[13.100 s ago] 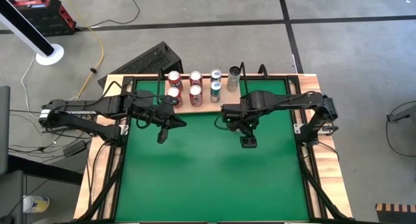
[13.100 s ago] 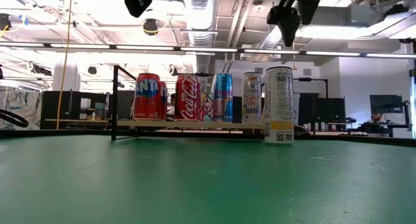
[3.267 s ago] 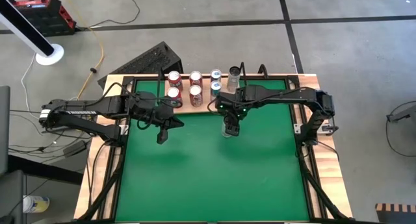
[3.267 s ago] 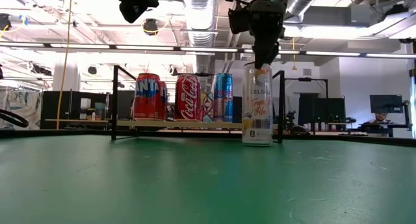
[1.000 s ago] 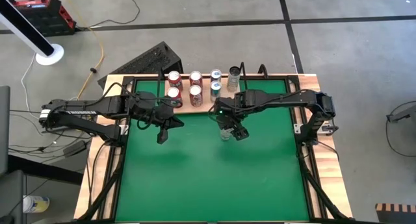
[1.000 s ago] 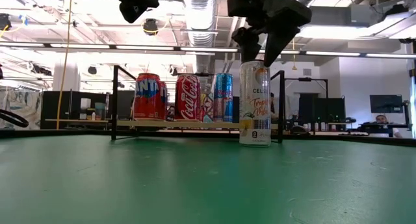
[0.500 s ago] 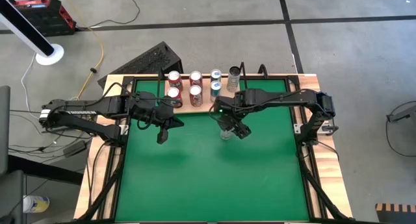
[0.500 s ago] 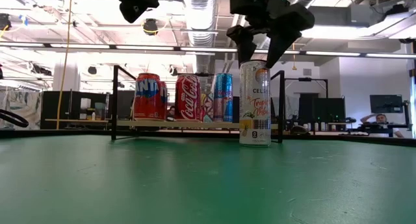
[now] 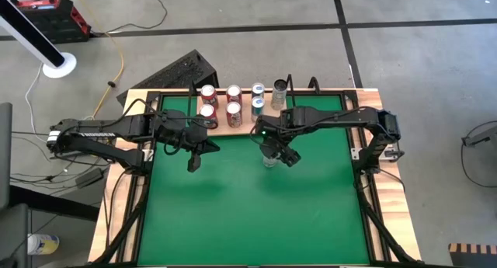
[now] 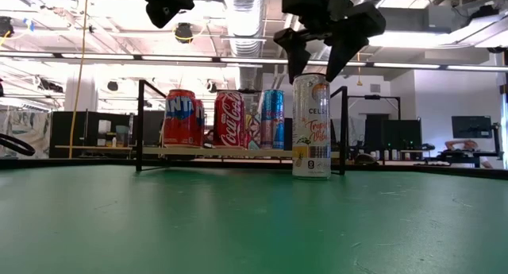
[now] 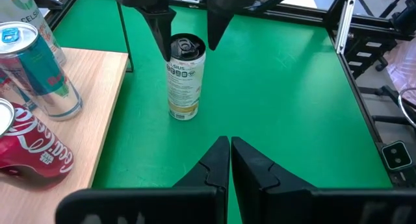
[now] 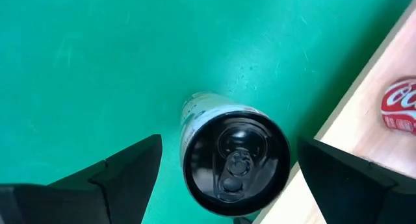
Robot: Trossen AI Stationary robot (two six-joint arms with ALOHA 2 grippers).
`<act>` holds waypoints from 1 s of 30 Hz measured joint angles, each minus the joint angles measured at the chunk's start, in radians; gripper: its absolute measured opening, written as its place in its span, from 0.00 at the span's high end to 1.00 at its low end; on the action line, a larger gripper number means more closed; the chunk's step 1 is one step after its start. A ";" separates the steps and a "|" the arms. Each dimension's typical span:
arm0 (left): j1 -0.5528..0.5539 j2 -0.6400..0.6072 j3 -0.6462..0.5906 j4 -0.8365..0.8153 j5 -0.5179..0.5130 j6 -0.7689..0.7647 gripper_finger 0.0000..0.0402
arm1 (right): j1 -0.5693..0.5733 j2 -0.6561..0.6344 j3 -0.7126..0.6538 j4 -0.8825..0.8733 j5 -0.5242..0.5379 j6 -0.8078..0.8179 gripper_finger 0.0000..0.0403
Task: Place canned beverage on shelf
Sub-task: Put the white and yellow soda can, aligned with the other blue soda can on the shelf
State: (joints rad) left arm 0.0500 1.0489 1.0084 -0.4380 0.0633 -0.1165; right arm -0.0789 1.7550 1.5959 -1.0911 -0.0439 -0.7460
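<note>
A tall white can (image 10: 311, 127) stands upright on the green table (image 9: 248, 214), just in front of the shelf (image 10: 230, 151), a light-wood board with black rod ends that holds several cans. My right gripper (image 10: 313, 71) is open and points down over the can. Its fingers stand on either side of the can's top without touching it, as the right wrist view (image 12: 231, 146) and the left wrist view (image 11: 187, 45) both show. My left gripper (image 11: 229, 152) is shut and empty, hovering above the table's left part (image 9: 194, 161).
The shelf carries a Fanta can (image 10: 181, 117), a Coca-Cola can (image 10: 230, 119) and a blue can (image 10: 272, 119). A black rod post (image 10: 343, 131) stands beside the white can. Another tall can (image 9: 279, 89) stands at the far edge. Open green table lies toward the near edge.
My right gripper has turned a good way over the white can and come down slightly, so its open fingers now stand level on either side of the can's top. The can has turned and shifted a little to the left.
</note>
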 joint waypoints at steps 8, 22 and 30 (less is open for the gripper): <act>0.000 0.000 0.000 0.000 0.000 -0.001 1.00 | -0.002 0.000 0.000 -0.023 0.002 -0.025 0.06; 0.000 0.000 0.000 0.000 0.000 -0.019 1.00 | -0.007 0.000 0.000 -0.023 0.005 -0.048 0.06; 0.000 0.000 0.000 0.000 0.000 -0.020 1.00 | -0.007 0.000 0.000 -0.021 -0.001 -0.048 0.13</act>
State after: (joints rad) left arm 0.0501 1.0486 1.0084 -0.4377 0.0635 -0.1361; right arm -0.0856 1.7553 1.5955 -1.1123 -0.0444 -0.7944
